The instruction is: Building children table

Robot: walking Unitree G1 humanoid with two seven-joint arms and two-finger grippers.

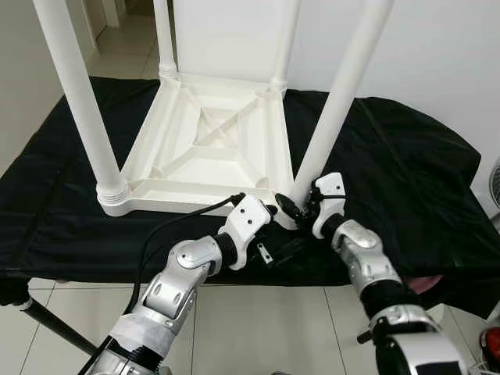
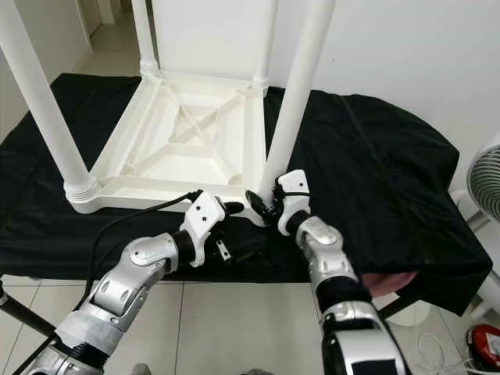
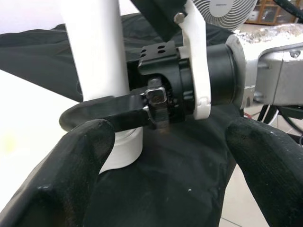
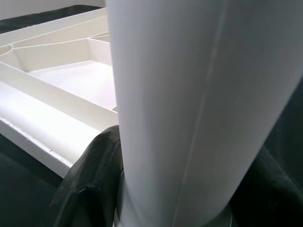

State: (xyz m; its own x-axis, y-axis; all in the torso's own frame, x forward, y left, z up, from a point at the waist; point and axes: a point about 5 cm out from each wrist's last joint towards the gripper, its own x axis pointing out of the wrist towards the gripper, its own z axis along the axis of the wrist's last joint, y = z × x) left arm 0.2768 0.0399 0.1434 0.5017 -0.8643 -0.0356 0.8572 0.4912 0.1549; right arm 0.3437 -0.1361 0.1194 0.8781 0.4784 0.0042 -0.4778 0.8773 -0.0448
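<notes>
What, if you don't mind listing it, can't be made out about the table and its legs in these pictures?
- Near-right leg: its seating in the corner socket, hidden in the eye views by the right gripper.
- All four leg tops: cut off by the eye views' upper edge.
- Tabletop face: turned down against the black cloth.

White room, black-draped work surface

Ahead of me a plain white wall (image 2: 391, 55); below, pale floor tiles (image 1: 258, 328) — a black cloth (image 1: 406, 180) covers the surface, and a fan (image 2: 483, 181) stands beside it.
</notes>
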